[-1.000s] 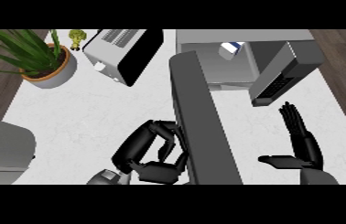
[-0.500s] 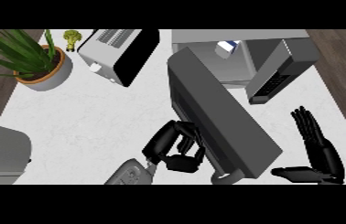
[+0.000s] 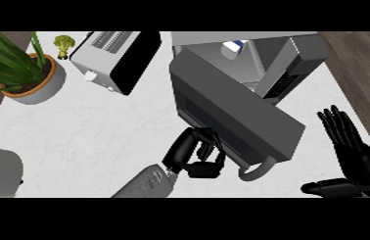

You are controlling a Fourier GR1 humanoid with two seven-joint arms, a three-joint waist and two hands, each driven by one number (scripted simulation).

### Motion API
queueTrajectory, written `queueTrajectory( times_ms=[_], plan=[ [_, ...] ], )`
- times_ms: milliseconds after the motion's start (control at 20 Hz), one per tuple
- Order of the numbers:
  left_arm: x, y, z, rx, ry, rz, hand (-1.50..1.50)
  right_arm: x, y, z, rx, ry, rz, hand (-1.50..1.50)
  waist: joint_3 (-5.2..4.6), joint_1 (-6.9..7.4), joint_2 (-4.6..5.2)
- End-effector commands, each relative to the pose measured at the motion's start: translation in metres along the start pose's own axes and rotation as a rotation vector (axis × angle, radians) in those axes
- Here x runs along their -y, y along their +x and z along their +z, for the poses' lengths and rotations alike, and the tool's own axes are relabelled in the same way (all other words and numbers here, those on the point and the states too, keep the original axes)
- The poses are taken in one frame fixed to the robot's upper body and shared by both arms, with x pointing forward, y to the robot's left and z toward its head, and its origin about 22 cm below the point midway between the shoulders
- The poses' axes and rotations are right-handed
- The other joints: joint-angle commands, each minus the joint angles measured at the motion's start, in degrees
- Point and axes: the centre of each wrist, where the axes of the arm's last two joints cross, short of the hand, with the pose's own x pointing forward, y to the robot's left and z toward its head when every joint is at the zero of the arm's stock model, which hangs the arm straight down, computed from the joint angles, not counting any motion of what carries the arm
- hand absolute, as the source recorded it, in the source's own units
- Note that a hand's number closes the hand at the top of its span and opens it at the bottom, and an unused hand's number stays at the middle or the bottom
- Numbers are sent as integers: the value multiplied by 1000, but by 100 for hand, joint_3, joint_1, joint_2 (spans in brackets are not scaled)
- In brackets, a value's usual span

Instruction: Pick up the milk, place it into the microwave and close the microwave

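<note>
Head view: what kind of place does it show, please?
Most likely a kitchen counter. A microwave stands on the white counter top with its door partly open, a toaster stands left of it, and a potted plant is at the far left.

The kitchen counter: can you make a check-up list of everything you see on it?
Surface: white counter, lightly marbled.
Job's things: milk already inside the microwave; microwave door partly swung, not shut.
Clutter: toaster, potted plant, small green item at the back; grey object at the left edge, cannot tell what.
Robot hands: left robot hand against the door's outer face near its handle; right robot hand open, resting, fingers up.
Cables: nothing seen.
Surroundings: wooden strip at right.
</note>
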Motion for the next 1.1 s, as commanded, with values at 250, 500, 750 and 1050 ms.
queueTrajectory(
  times_ms=[250, 500, 750, 1050],
  plan=[
    [10, 14, -22, 22, 33, 53, 150, -5, 36, -21, 86, 133, -92, -150, -8, -300, 47],
    [6, 24, -34, 60, 114, 94, 150, -6, 52, -34, 82, 207, -104, -150, -21, -499, 92],
    [-5, 41, -56, 67, 289, 90, 150, 3, 68, -47, 86, 252, -48, -150, -16, -658, 127],
    [-18, 48, -74, 34, 412, 90, -150, 20, 91, -64, 141, 243, -16, -150, -6, -834, 189]
  ],
)
